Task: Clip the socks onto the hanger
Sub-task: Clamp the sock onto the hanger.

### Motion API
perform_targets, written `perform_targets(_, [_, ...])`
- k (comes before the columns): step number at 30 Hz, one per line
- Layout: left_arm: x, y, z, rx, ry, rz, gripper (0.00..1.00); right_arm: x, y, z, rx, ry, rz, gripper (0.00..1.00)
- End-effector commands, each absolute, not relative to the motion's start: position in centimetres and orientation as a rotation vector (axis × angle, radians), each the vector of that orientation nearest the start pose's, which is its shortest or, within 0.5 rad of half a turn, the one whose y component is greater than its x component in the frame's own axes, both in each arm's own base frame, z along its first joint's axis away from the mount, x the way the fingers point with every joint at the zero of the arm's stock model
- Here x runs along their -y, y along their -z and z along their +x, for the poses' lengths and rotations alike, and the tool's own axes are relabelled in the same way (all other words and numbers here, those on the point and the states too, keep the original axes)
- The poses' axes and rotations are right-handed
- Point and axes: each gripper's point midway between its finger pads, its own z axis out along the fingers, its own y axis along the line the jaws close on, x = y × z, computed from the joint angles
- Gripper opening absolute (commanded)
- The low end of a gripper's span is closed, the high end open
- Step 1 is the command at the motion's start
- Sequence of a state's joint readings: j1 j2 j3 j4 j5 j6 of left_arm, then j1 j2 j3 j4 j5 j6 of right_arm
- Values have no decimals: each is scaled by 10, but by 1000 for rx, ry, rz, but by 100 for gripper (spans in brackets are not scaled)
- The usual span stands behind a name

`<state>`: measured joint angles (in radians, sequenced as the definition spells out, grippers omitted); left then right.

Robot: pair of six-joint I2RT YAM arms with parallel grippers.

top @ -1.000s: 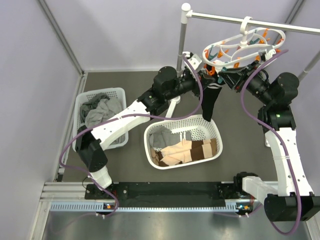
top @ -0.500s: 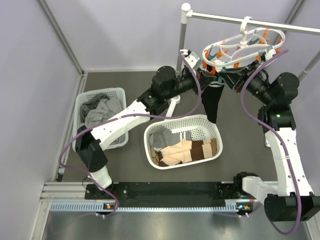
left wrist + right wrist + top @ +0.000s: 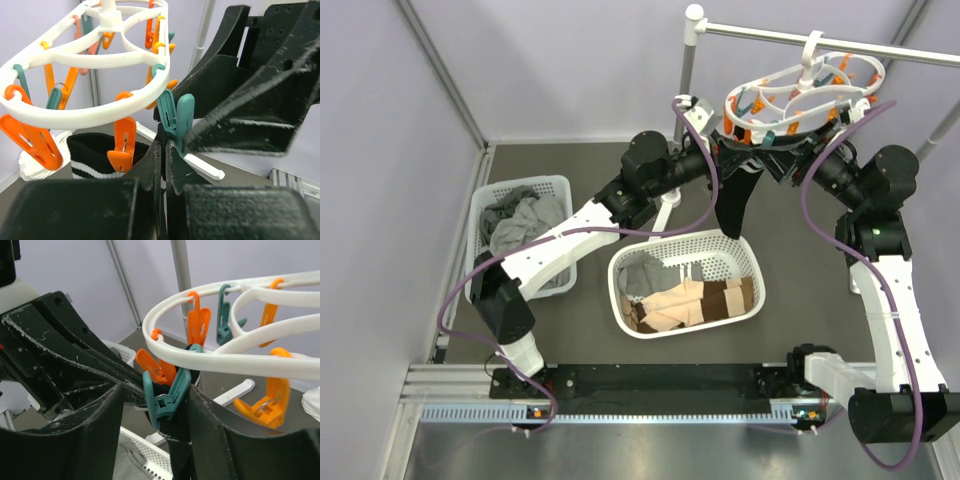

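**Hanger End Raised; Black Sock Held at Teal Peg**

Compared with half a second ago, the hanger sits higher at its left end in the top view. The free end of the black sock has swung toward 9 o'clock.

1. Left gripper: the jaws are clamped on the upper part of the black sock, directly beneath the hanger's outer ring. The sock's striped cuff lies behind an orange peg. In the top view the sock hangs toward 6 o'clock and ends at the far rim of the white mesh basket.
2. Right gripper: the fingers stand apart, one on each side of a teal peg. Whether they are pressing the peg cannot be told.
3. Remaining socks: the tan banded socks and a grey sock lie in that basket, at 6 o'clock from the hanger.
4. Hanger position: it is hooked on the metal rail, at 12 o'clock from both grippers.
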<state>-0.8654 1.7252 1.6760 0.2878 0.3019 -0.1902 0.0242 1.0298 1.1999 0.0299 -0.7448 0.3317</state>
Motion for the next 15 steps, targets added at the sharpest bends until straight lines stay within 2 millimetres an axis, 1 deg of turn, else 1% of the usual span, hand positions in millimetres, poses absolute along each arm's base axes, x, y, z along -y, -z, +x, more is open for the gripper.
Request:
perform_targets(1, [438, -499, 296, -1067, 1092, 674, 0, -144, -466, 289, -1346, -795, -501, 56])
perform_targets(2, [438, -498, 296, -1067, 1084, 681, 0, -143, -467, 288, -1349, -794, -500, 61])
perform_targets(4, [439, -489, 299, -1085, 1071, 686, 0, -142, -469, 284, -1360, -788, -493, 66])
perform_targets(5, [439, -486, 303, -1093, 1055, 685, 0, -141, -470, 283, -1364, -784, -489, 71])
perform_targets(6, [438, -482, 305, -1105, 1042, 687, 0, -140, -476, 279, -1353, -768, -494, 73])
perform_targets(7, [438, -479, 308, -1115, 1033, 685, 1, -138, -477, 279, -1358, -752, -483, 74])
perform_targets(8, [438, -476, 311, -1125, 1021, 680, 1, -136, -473, 278, -1386, -747, -468, 76])
perform_targets(9, [434, -476, 314, -1127, 1012, 673, 2, -133, -477, 276, -1382, -719, -467, 77])
perform_targets(10, [434, -473, 317, -1136, 1008, 674, 2, -128, -479, 277, -1388, -684, -440, 77])
perform_targets(12, [429, -470, 324, -1147, 990, 661, 3, -119, -476, 274, -1423, -623, -418, 78])
perform_targets(14, [424, -469, 330, -1149, 972, 654, 4, -106, -472, 276, -1463, -550, -354, 79])
perform_targets(15, [422, -470, 331, -1150, 970, 654, 4, -102, -471, 276, -1468, -516, -351, 79])
